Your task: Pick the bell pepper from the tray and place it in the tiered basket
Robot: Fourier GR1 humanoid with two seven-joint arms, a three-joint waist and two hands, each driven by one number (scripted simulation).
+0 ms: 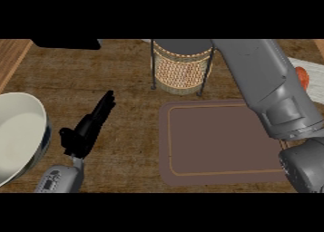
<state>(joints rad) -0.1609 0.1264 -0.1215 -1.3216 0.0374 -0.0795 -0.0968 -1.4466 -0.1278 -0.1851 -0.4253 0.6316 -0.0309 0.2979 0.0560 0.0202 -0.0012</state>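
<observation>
The brown tray (218,140) lies at the middle right of the counter with nothing showing on it. Behind it stands the tiered basket (182,70), woven wicker in a black wire frame. My right forearm (271,86) rises from the lower right across the tray's right side, and it passes to the right of the basket. The right hand itself does not show. The bell pepper is partly visible behind my forearm. My left hand (89,127) rests left of the tray, open, with straight fingers pointing up and away.
A large white bowl (13,136) sits at the left edge. At the right, behind my forearm, the orange-red bell pepper lies on a pale board (318,79). A black shape (65,44) shows at the top left.
</observation>
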